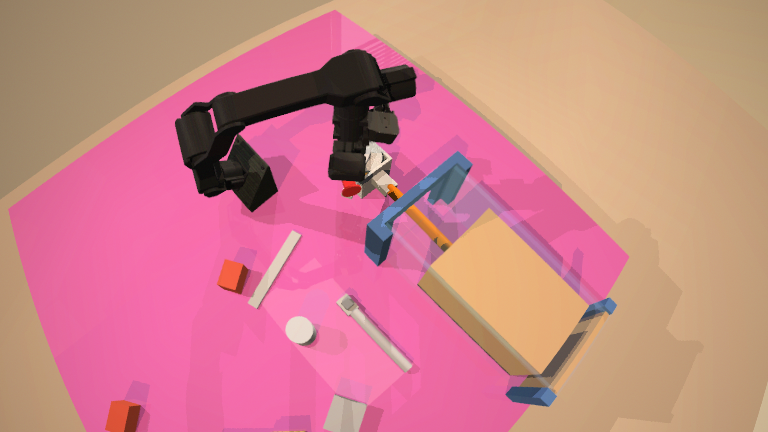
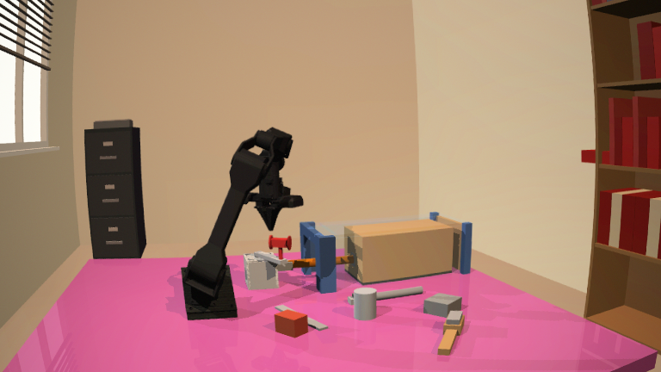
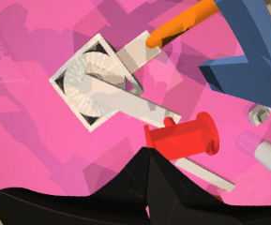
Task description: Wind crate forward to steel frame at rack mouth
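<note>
The tan crate (image 1: 504, 285) (image 2: 399, 251) sits flat inside the clear-panelled cubby. Its front stands a gap behind the blue frame (image 1: 378, 240) (image 2: 324, 260) (image 3: 248, 25) at the mouth. An orange strap (image 1: 419, 218) (image 2: 302, 263) (image 3: 182, 22) runs from the crate through the frame to the white winch (image 1: 378, 171) (image 2: 261, 273). A grey crank arm (image 2: 270, 258) (image 3: 142, 107) with a red knob (image 1: 351, 188) (image 2: 280, 242) (image 3: 182, 138) sits in the winch top. My gripper (image 2: 269, 226) (image 3: 146, 153) is shut and empty, hanging a little above the red knob.
A grey rod with a square end (image 1: 376, 339) (image 2: 399, 293), a pale cylinder (image 1: 300, 330) (image 2: 364, 303), a flat strip (image 1: 275, 268), red cubes (image 1: 233, 275) (image 2: 291, 323) (image 1: 121, 416), a grey block (image 1: 345, 413) (image 2: 441, 303) and a wooden-handled tool (image 2: 450, 333) lie on the bench. The arm's base (image 2: 209, 294) stands left of the winch.
</note>
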Robot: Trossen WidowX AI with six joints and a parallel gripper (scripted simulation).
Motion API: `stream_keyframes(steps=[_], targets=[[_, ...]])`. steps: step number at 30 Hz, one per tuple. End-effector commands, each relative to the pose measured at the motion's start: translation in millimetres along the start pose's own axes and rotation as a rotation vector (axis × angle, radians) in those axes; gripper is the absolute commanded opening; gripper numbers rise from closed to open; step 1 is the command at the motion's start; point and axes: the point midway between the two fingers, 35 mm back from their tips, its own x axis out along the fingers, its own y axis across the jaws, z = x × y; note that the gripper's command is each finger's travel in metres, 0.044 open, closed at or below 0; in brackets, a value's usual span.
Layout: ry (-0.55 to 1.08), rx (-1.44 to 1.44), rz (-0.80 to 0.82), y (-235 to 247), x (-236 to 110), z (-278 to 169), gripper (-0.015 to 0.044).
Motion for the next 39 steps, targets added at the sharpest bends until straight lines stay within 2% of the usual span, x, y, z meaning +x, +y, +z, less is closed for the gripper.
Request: stream_keyframes(steps=[1, 15, 36, 39], targets=[[-0.001, 0.009, -0.004, 1.2, 2.2, 4.1, 0.0000], [-0.001, 0.009, -0.004, 0.5, 12.0, 2.6, 0.0000], [0.001, 0.008, -0.005, -9.6, 12.4, -23.6, 0.0000], [-0.023, -0.002, -0.001, -8.9, -1.2, -22.7, 0.0000]])
